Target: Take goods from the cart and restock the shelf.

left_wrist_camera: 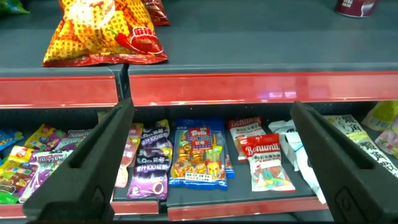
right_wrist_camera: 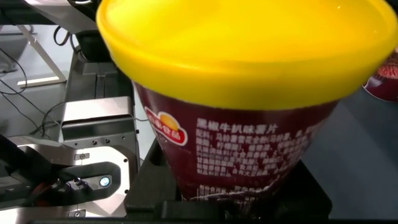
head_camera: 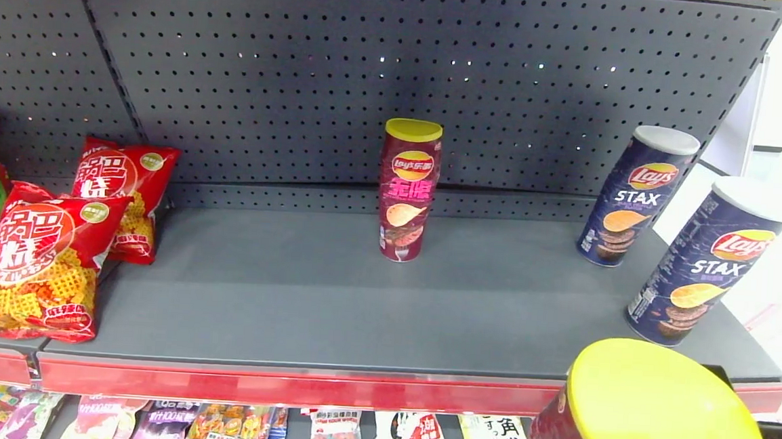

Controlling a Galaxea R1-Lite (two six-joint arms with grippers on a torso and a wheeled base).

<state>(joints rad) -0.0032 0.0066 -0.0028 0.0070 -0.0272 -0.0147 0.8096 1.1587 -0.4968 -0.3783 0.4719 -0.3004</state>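
While pinching yellow-lidded can (head_camera: 651,412) at five o'clock in right tool (right_wrist_camera: 233,200), poised to restock shelf (head_camera: 277,307); left tool (left_wrist_camera: 211,111) spread, idle.

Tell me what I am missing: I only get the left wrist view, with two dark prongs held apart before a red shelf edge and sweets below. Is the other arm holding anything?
Observer: Yes. The right gripper holds a maroon can with a yellow lid, low beside the right end of the shelf.
Operator: Is one like it on the shelf already?
Observer: One, a matching can, upright at mid-shelf near the back panel.
Operator: Anything else over on the right?
Observer: Two dark blue cans stand upright at the shelf's right end, one behind the other.
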